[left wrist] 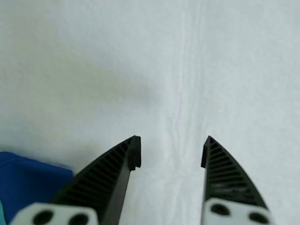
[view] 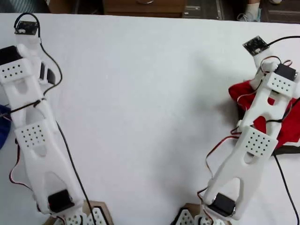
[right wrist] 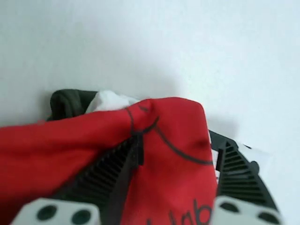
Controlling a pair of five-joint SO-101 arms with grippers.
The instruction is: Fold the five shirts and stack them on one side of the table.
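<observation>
A red shirt (view: pixel 240 94) lies bunched at the table's right edge, partly hidden under the right arm (view: pixel 255 140). In the right wrist view my right gripper (right wrist: pixel 178 154) is open, its black fingers (right wrist: pixel 117 173) set wide apart over the red shirt (right wrist: pixel 70 140), whose cloth fills the gap between them. A dark garment (right wrist: pixel 70 103) and a bit of white cloth (right wrist: pixel 110 99) stick out from under the red one. My left gripper (left wrist: pixel 171 152) is open above bare white table, with a blue shirt (left wrist: pixel 28 180) beside one finger. The blue shirt (view: pixel 3 124) peeks in at the table's left edge.
The white table cover (view: pixel 150 93) stretches wide and flat between the two arms. The left arm (view: pixel 33 136) stands along the left edge. A dark cloth edge (view: pixel 287 150) shows under the red shirt at the right. Cables hang along both arms.
</observation>
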